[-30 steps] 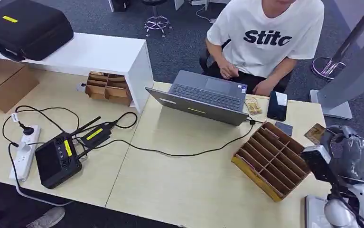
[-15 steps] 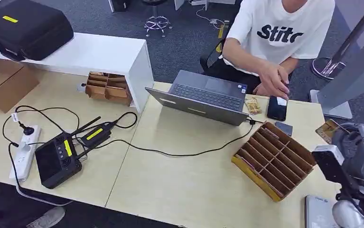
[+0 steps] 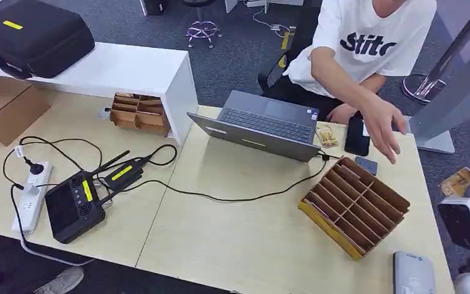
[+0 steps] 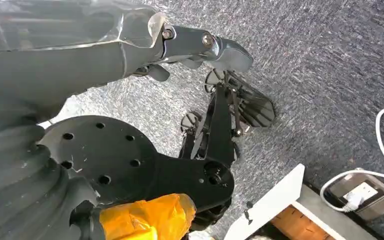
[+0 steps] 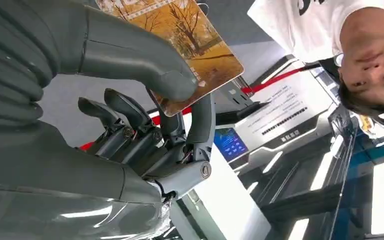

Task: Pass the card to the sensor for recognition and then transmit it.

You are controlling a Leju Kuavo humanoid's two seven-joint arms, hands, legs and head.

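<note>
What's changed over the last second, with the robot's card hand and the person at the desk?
The right hand, still pinching the card, swung out past the table's right edge. The person's hand reached out past the phone, toward the card. The cardboard divider box and laptop stayed put.

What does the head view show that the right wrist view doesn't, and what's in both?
Head view alone: the table, the laptop, the cardboard divider tray, the phone and the person's hand reaching out over the table.
Right wrist view alone: a blue screen in the background.
Both: the right hand holding the card, and the person in the white T-shirt.
</note>
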